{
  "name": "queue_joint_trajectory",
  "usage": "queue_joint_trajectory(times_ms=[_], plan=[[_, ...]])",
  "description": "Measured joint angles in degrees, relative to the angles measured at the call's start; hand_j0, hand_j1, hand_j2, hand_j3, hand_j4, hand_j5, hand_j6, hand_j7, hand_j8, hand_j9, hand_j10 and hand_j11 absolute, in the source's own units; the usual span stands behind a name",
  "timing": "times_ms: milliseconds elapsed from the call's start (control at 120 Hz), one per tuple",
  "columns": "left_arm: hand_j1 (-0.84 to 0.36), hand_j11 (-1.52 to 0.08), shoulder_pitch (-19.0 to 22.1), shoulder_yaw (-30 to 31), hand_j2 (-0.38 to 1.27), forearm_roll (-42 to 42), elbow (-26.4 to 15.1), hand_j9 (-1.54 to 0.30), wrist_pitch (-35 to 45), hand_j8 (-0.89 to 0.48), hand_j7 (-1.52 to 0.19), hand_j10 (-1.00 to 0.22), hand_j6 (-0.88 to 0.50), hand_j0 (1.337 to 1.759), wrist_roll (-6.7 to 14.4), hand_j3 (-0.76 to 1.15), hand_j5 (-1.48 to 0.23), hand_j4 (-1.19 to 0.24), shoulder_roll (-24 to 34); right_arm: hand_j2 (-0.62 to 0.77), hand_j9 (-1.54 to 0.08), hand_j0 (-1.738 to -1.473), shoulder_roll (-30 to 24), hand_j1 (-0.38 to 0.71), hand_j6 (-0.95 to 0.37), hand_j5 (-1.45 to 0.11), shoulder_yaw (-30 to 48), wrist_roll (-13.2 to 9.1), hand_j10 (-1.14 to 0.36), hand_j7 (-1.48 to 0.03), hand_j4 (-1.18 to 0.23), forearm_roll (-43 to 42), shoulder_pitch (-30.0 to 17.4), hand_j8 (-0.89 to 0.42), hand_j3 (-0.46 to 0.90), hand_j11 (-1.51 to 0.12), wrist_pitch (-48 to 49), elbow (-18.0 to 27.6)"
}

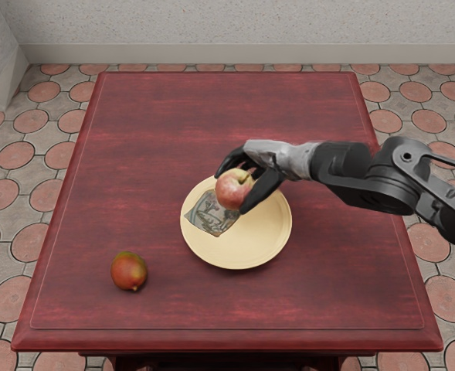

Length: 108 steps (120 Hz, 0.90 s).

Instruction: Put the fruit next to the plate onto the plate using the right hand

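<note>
Head view.
- Right robot hand [250, 175]: arm enters from the right; fingers curled round the apple [232, 189].
- Apple: roundish, no marked long axis. It is over the plate's [259, 236] far-left part; contact with the plate is unclear.
- Coming move, likely: straight down, then release.
- Second fruit [129, 271]: on the table [173, 124], well left of the plate.

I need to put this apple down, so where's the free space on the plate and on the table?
The plate's right and front half is bare; its back-left part is crowded by the right hand holding the apple. On the table, the back half and front-right corner are free; a second fruit sits front-left.
</note>
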Motion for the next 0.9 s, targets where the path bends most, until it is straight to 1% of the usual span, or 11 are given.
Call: queue_joint_trajectory(times_ms=[208,325,383,492,592,650,750,833,900], plan=[[0.35,0.00,0.00,0.00,0.00,0.00,0.00,0.00,-0.01,0.00,0.00,0.00,0.00,1.658,0.00,0.00,0.00,0.00,0.00,0.20,-0.71,-1.658,1.35,0.23,-0.29,-0.72,0.00,0.00,-0.53,-0.71,-0.50,0.10,-3.09,-0.29,0.00,-0.71,1.66,0.04],[0.35,0.00,0.00,0.00,0.00,0.00,0.00,0.00,0.01,0.00,0.00,0.00,0.00,1.658,0.00,0.00,0.00,0.00,0.00,0.15,-0.69,-1.658,1.51,0.22,-0.30,-0.70,0.03,0.00,-0.52,-0.68,-0.49,0.02,-4.28,-0.30,0.00,-0.69,2.02,0.04],[0.35,0.00,0.00,0.00,0.00,0.00,0.00,0.00,-0.01,0.00,0.00,0.00,0.00,1.658,0.00,0.00,0.00,0.00,0.00,0.10,-0.61,-1.658,1.50,0.16,-0.29,-0.62,0.09,0.00,-0.46,-0.60,-0.44,-0.04,-4.57,-0.29,0.00,-0.61,1.92,0.04],[0.35,0.00,0.00,0.00,0.00,0.00,0.00,0.00,0.00,0.00,0.00,0.00,0.00,1.658,0.00,0.00,0.00,0.00,0.00,0.06,-0.38,-1.658,0.24,-0.03,-0.19,-0.39,0.59,0.00,-0.29,-0.38,-0.28,-0.09,-4.79,-0.19,0.00,-0.38,1.95,0.25],[0.35,0.00,0.00,0.00,0.00,0.00,0.00,0.00,-0.01,0.00,0.00,0.00,0.00,1.658,0.00,0.00,0.00,0.00,0.00,0.03,-0.25,-1.658,-1.90,-0.14,-0.13,-0.25,4.66,0.00,-0.19,-0.25,-0.18,0.23,-4.90,-0.13,0.00,-0.25,4.78,0.67],[0.35,0.00,0.00,0.00,0.00,0.00,0.00,0.00,0.01,0.00,0.00,0.00,0.00,1.658,0.00,0.00,0.00,0.00,0.00,0.02,-0.20,-1.658,-3.89,-0.18,-0.11,-0.20,7.66,0.00,-0.15,-0.20,-0.14,2.64,-4.99,-0.10,0.00,-0.20,7.79,0.73],[0.35,0.00,0.00,0.00,0.00,0.00,0.00,0.00,0.01,0.00,0.00,0.00,0.00,1.658,0.01,0.00,0.00,0.00,0.00,0.01,-0.14,-1.658,-9.20,-0.23,-0.08,-0.14,13.58,0.00,-0.10,-0.13,-0.10,10.29,-5.99,-0.08,0.00,-0.14,15.85,0.40],[0.35,0.00,0.00,-0.01,0.00,0.00,0.00,0.00,0.00,0.00,0.00,0.00,0.00,1.658,0.00,0.00,0.00,0.00,0.00,0.01,-0.10,-1.658,-12.27,-0.26,-0.06,-0.10,19.60,0.00,-0.08,-0.10,-0.08,15.84,-7.69,-0.06,0.00,-0.10,20.33,-2.14],[0.35,0.00,0.00,0.00,0.00,0.00,0.00,0.00,-0.01,0.00,0.00,0.00,0.00,1.658,0.00,0.00,0.00,0.00,0.00,0.00,-0.08,-1.658,-15.19,-0.28,-0.05,-0.09,22.42,0.00,-0.06,-0.08,-0.06,19.47,-8.60,-0.05,0.00,-0.08,22.05,-3.83]])
